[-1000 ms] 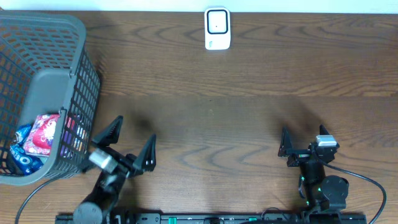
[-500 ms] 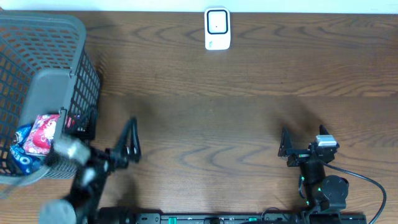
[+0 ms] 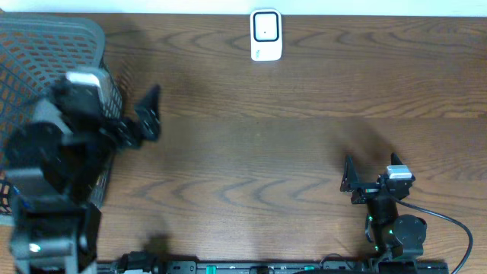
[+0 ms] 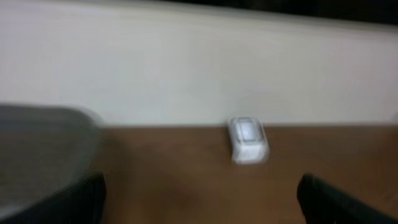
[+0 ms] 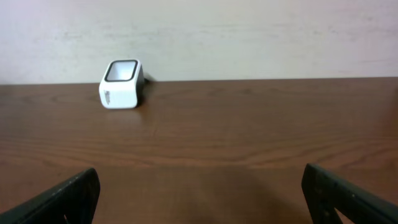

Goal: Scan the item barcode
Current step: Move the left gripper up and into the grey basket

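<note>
Left pincer (image 3: 148, 114), jaws apart and empty, hangs by basket (image 3: 53, 27) right wall, pointing toward scanner (image 3: 265, 34) at far table (image 3: 304, 137) edge. My arm hides item — I judge it in basket, below and left of pincer. Right pincer (image 3: 370, 164), also apart, well off — left arm nearer.

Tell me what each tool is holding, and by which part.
Nothing is held. The left tool and the right tool are both open and empty.
</note>
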`<state>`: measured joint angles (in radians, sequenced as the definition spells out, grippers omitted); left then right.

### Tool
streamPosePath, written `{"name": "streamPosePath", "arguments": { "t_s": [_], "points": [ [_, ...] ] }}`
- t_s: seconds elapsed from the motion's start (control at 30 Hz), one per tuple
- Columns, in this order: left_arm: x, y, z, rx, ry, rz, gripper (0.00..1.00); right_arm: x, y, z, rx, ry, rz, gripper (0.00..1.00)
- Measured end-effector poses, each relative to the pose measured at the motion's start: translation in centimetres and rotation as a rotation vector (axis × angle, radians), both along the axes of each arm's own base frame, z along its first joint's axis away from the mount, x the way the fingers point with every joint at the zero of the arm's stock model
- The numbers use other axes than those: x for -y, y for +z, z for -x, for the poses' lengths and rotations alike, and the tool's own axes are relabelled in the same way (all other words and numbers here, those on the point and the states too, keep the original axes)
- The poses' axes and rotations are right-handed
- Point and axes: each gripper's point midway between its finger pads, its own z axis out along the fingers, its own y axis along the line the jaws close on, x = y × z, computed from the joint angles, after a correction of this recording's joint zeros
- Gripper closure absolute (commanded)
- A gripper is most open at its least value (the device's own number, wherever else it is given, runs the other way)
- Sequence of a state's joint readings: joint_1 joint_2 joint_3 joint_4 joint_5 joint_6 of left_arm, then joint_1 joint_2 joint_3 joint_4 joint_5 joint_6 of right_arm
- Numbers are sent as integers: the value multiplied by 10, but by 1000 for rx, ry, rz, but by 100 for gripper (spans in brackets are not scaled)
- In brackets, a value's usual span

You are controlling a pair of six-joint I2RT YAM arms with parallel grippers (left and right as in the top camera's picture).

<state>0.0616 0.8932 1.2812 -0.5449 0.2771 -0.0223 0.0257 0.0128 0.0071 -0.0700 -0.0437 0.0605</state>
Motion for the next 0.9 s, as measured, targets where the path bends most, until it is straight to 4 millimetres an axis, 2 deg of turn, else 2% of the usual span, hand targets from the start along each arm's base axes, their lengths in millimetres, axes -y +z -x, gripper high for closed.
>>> {"name": "streamPosePath", "arguments": {
  "t_s": [0.17,0.23,0.3,0.43,0.53,0.63,0.7,0.8,0.9],
  "points": [
    [-82,13,-23,-177,362,-26,2,0,0,0,0,0,0,1],
    [-104,12,-35,-213,429,-24,2,0,0,0,-1,0,0,1],
    [-122,-5,-48,-280,474,-14,3,0,0,0,0,0,0,1],
    [-152,-49,-56,-430,570,40,2,0,0,0,0,0,0,1],
    [-189,-69,-51,-478,732,149,3,0,0,0,0,0,0,1],
    [-230,-86,-32,-513,891,251,2,0,0,0,0,0,0,1],
    [-248,-98,-18,-551,970,294,2,0,0,0,0,0,0,1],
    [-266,-116,-8,-601,1042,339,2,0,0,0,0,0,0,1],
    [-268,-136,-6,-667,1071,384,2,0,0,0,0,0,0,1]
  ]
}}
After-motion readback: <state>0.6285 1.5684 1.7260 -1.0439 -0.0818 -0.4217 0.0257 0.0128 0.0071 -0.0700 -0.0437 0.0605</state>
